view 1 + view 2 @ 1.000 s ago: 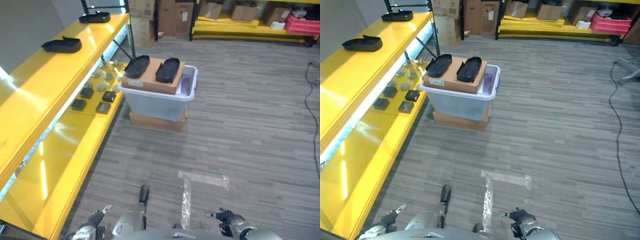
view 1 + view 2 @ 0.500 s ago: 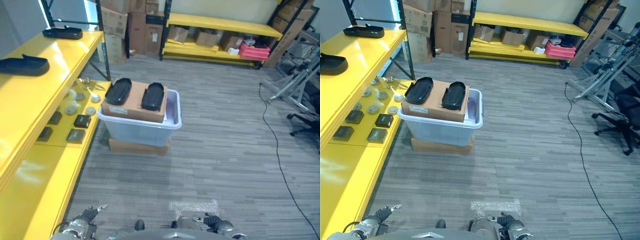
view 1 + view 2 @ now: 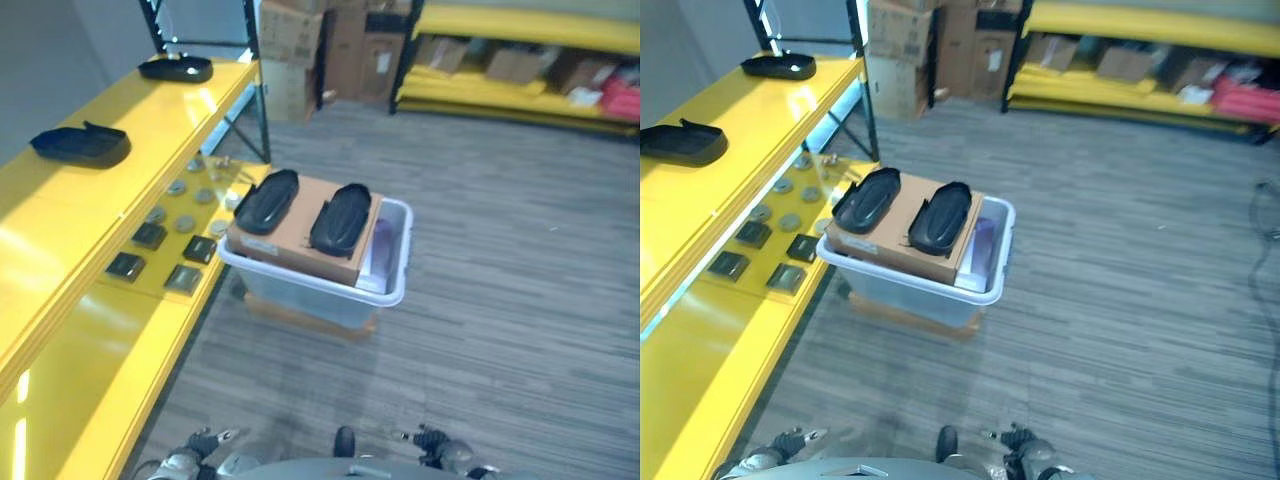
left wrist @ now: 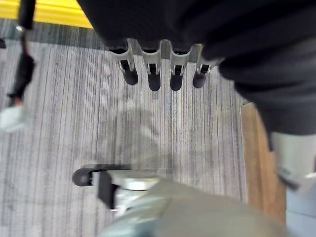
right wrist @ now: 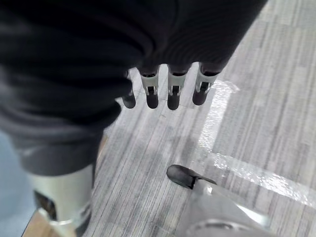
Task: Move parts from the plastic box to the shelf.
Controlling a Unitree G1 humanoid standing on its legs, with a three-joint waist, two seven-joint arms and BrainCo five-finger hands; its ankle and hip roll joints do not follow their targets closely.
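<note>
Your view has swung since half a second ago: the chair on the right has slid out of frame, and the plastic box (image 3: pixel 388 290) now sits closer and nearer the middle. That is the camera turning, not the box moving. I read it as you squaring up to the box, with no part picked yet.

Your left hand (image 4: pixel 160 69) hangs low over the bare floor with its fingers straight and a little apart, holding nothing. Your right hand (image 5: pixel 170 89) hangs the same way, fingers straight and spread, also empty. Both are well apart from the box.

The parts to move are the two black trays (image 3: pixel 266 199) lying side by side on a cardboard box (image 3: pixel 305 245) that rests in the plastic box. Each is a long oval. Their long axes run roughly parallel, pointing away from you and leaning slightly to the right, toward the far shelves. The second tray (image 3: pixel 341 217) sits just to the right of the first.

Two more black trays (image 3: pixel 82 146) already lie on the top of the yellow shelf (image 3: pixel 70 250) to your left, so I judge the job partly done.
</note>
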